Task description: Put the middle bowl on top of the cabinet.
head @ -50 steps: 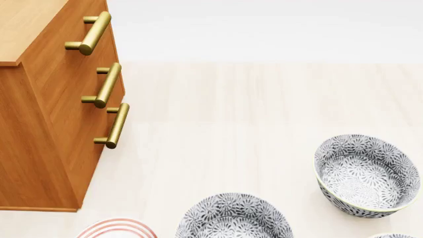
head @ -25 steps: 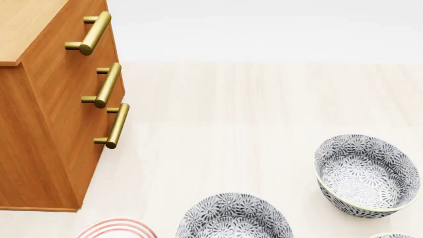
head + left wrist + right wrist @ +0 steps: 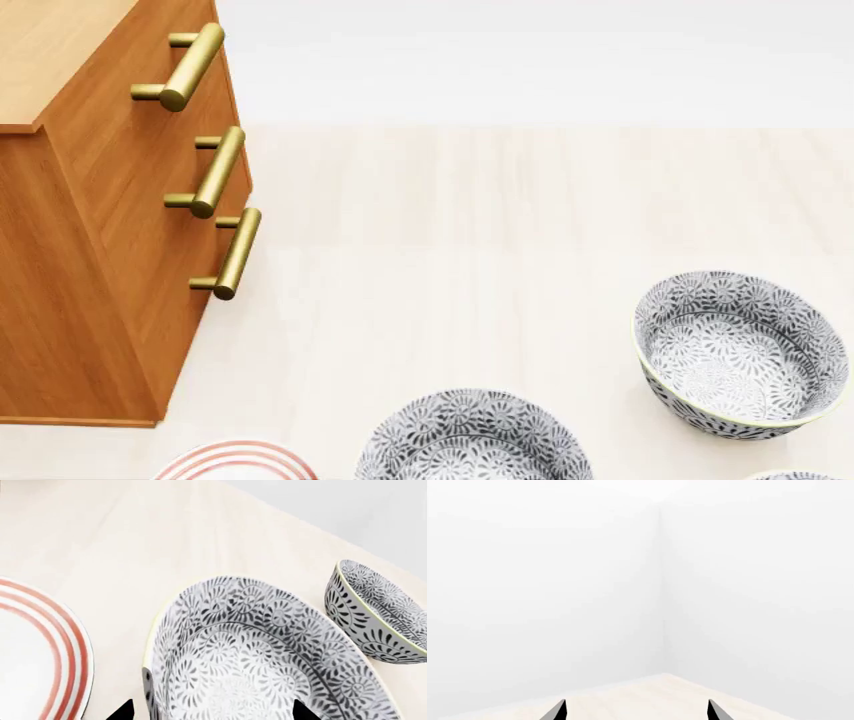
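Head view: against the pictures from a second and half a second ago, almost nothing moves. The cabinet stands at the far left with its three brass handles; the middle bowl sits at the near edge of the table, perhaps a touch lower in the picture than before, and a second bowl rests to its right. A sliver of a third bowl shows at the near right corner, and the red-ringed plate lies left of the middle bowl. No arm shows here, so the lift has most likely not begun.

Left wrist view: this supplies what the head view lacks. The left pincer hangs close over the middle bowl, its two dark tips set apart on either side of the bowl's left rim, clamped on nothing. The red-ringed plate lies beside the bowl, the other bowl beyond it.

Right wrist view: the right pincer has its tips apart, facing blank white walls and a strip of pale surface, away from the work.
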